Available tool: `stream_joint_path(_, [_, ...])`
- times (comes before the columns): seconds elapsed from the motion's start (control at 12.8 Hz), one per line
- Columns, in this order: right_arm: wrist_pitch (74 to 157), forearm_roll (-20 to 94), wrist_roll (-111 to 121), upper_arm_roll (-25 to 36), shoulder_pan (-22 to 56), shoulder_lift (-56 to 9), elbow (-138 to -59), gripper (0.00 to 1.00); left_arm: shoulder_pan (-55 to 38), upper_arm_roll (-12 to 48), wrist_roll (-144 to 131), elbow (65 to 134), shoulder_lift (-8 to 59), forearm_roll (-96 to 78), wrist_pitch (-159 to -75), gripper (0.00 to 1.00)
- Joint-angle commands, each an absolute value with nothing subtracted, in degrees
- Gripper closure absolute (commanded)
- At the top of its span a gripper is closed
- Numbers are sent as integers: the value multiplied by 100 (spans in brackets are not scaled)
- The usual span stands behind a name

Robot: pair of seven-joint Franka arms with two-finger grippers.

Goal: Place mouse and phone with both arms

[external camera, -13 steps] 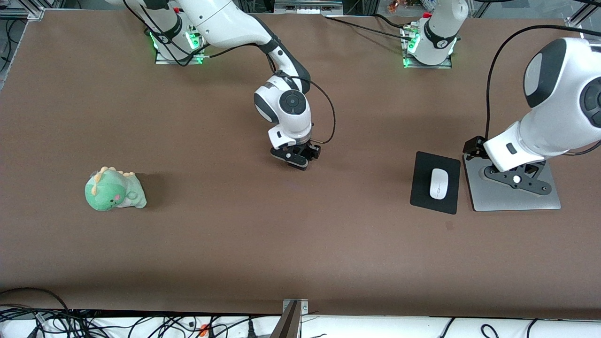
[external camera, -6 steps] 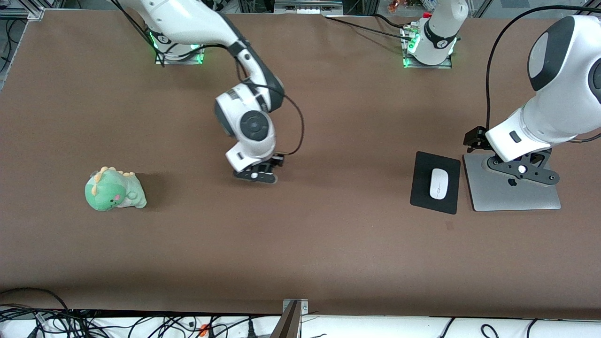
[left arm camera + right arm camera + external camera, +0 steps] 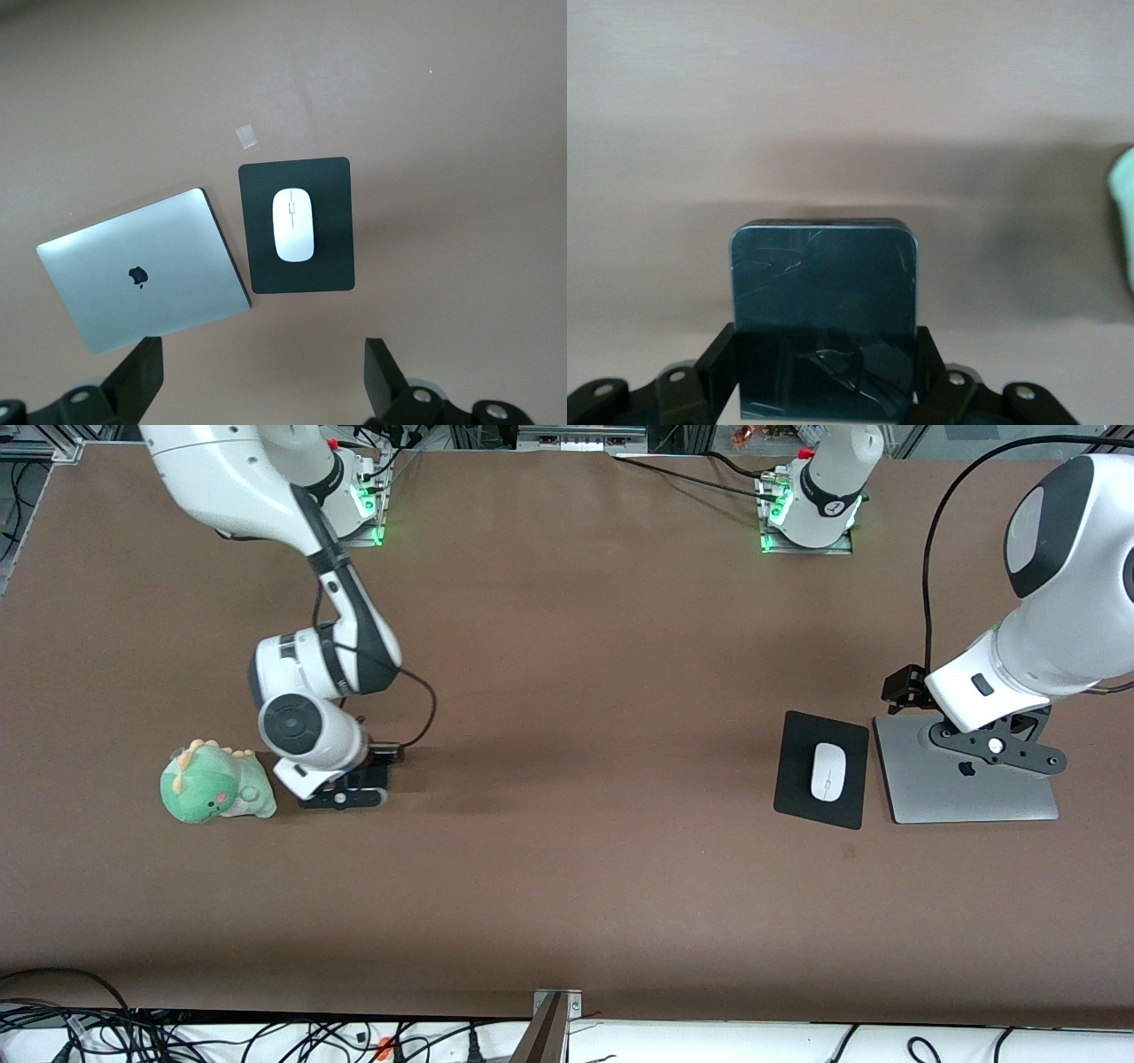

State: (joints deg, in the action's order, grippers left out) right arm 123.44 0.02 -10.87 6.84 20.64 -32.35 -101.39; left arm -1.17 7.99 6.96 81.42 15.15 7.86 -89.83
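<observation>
The glossy white oval mouse (image 3: 827, 771) lies centred on a matte black mouse pad (image 3: 797, 786), just beside a closed silver laptop (image 3: 966, 797). The flat black phone (image 3: 824, 310), rounded at its corners, is pinched in the right end effector (image 3: 341, 793) beside a plush green dinosaur (image 3: 214, 784). The left end effector (image 3: 997, 751) hangs spread over the laptop. The worktop (image 3: 567, 886) is plain brown.

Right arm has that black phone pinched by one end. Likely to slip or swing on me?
The flat black glossy phone looks rigid, so sagging seems unlikely. Its narrow side edges could slide between the right end effector fingers. Most of its length juts past the grip, so a quick move might lever it loose.
</observation>
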Motion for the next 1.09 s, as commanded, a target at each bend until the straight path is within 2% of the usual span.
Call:
stream_joint_path(0.0, [12882,0,-407,606,1628,-3067,-10624,64,-149,686,677,8112,1398,721,-8912,0])
stream_joint_path(0.23, [13770,0,-299,624,1512,-3102,-11187,64,-150,563,712,8165,1354,624,-9044,0])
stream_joint_path(0.39, [14096,0,-255,615,1442,-3225,-11328,56,-158,554,721,8156,1310,624,-9044,0])
stream_joint_path(0.47, [14115,0,-229,615,1424,-3208,-11338,38,-158,554,703,8148,1301,624,-9044,0])
stream_joint_path(0.55, [14063,0,-220,615,1424,-3121,-11329,15,-158,554,703,8147,1283,589,-9053,0])
stream_joint_path(0.62, [13862,9,-255,607,1424,-2929,-11312,1,-158,528,694,8174,1248,511,-9053,0])
stream_joint_path(1.01, [12431,0,-501,580,1441,-1665,-11083,0,-202,439,511,8305,1064,422,-9053,0])
